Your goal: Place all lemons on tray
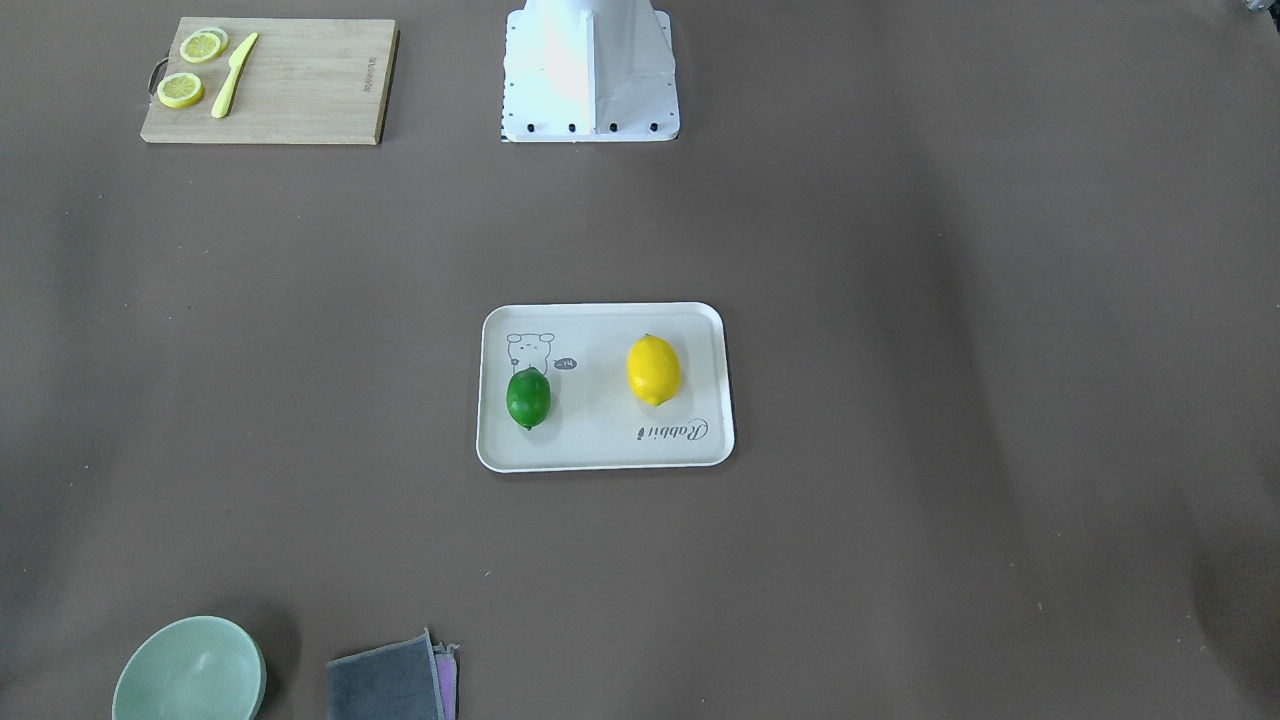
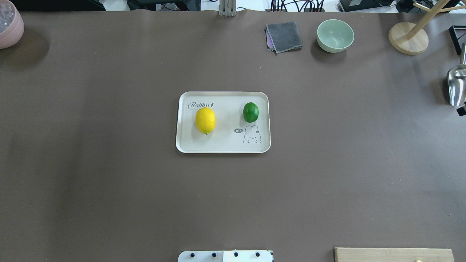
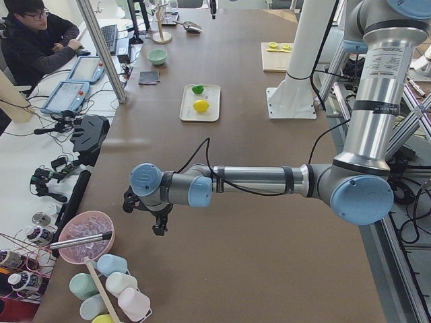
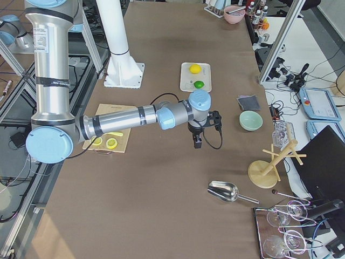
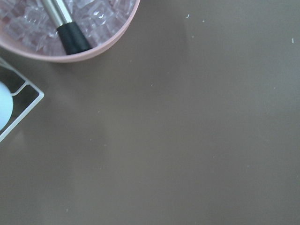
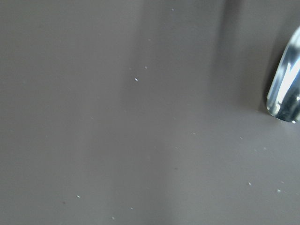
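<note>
The cream tray [image 2: 225, 140] lies at the table's middle. The yellow lemon [image 2: 205, 120] and the green lemon [image 2: 251, 112] both rest on it, apart from each other, and also show in the front view [image 1: 653, 370] [image 1: 528, 398]. My left gripper [image 3: 159, 227] hangs over bare table near the robot's left end, far from the tray. My right gripper [image 4: 197, 141] hangs over bare table toward the right end. Both show only in side views, so I cannot tell whether they are open or shut. Neither wrist view shows fingers.
A wooden cutting board [image 1: 300, 90] holds lemon slices and a yellow knife. A green bowl [image 2: 335, 35] and grey cloth [image 2: 284, 36] sit at the far edge. A pink bowl of ice [image 2: 9, 23], a metal scoop [image 2: 457, 85] and a wooden stand [image 2: 407, 38] stand at the ends.
</note>
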`<state>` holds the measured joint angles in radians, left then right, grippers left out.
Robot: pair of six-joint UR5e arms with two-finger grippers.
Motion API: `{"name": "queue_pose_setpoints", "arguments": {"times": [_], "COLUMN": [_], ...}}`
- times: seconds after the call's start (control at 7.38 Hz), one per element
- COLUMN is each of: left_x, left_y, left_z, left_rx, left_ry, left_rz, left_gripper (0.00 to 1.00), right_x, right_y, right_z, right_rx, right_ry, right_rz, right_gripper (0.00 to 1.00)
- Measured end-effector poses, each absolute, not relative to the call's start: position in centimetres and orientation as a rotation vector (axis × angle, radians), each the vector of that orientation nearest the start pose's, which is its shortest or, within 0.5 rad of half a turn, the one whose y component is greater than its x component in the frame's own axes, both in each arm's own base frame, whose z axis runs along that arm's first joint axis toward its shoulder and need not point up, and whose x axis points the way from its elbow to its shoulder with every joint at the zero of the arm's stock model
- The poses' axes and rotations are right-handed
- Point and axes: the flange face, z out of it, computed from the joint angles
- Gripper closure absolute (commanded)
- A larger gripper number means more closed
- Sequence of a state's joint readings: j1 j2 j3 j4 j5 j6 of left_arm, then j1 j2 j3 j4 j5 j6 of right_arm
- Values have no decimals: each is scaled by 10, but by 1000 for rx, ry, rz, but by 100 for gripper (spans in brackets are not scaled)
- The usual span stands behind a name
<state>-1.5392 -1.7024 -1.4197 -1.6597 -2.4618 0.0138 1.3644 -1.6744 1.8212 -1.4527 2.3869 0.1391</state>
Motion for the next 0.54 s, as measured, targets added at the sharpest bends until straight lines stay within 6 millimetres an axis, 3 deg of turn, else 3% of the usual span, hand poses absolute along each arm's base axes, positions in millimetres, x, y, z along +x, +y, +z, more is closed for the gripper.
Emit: {"name": "queue_pose_setpoints", "arguments": {"times": [0.27,0.54], "left_x": [-42,-63], "left_y": [-545,-532], "left_z": [653,670], "left_rx": [40,31], "left_ry": [859,812], "left_rz": [64,24], "left_gripper": [2,2], "right_x": [23,49], "right_y": [-443,-435], "right_z": [598,610], "right_rx": [57,18], "right_ry": [-806,-784], "right_rz": [-172,-142], "right_gripper": [0,0]}}
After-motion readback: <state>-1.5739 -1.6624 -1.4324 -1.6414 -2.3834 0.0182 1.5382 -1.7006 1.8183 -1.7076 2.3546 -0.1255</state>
